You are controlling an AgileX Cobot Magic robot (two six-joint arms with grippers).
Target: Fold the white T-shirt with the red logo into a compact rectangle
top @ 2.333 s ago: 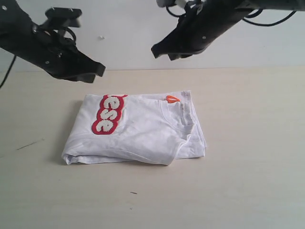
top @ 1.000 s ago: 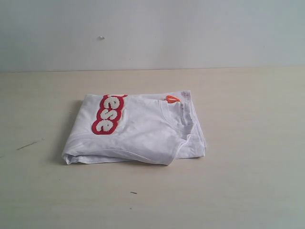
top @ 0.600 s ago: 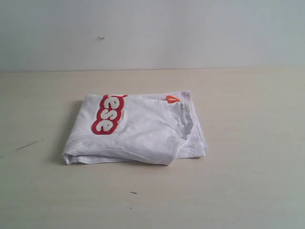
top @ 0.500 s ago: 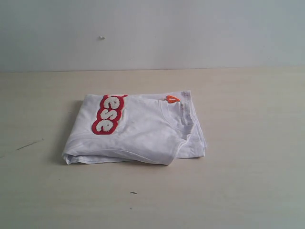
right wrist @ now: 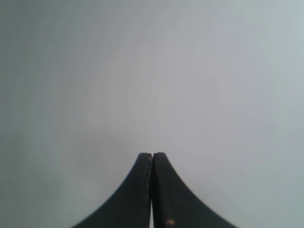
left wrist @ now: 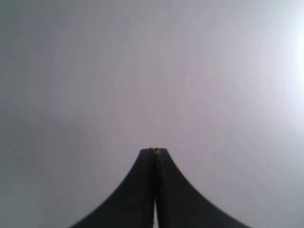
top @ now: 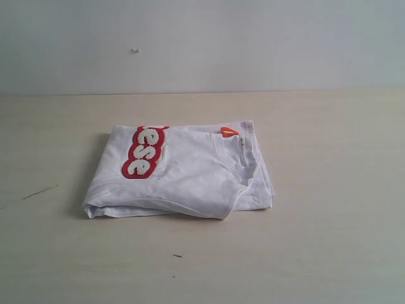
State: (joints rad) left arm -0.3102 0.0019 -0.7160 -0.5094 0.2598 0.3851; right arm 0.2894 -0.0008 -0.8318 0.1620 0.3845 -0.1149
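The red logo (top: 144,152) reads "ese" from here, fuzzy white bubble letters ringed in thick red, running lengthwise toward the far edge of the bundle, where the rest of the word turns under the fold. The white T-shirt (top: 183,174) lies folded into a rough rectangle in the middle of the pale wooden table (top: 329,190), logo panel on its left part. The ribbed collar (top: 243,158) sits on the right part, with a small orange neck tag (top: 228,132) at the far right corner; any print on the tag is too small to read. The near right corner shows loose layers.

The left end effector (left wrist: 153,151) is closed, its 2 black jaws pressed together tip to tip against a plain pale grey backdrop. The right end effector (right wrist: 152,154) is closed the same way, facing a similar blank surface.
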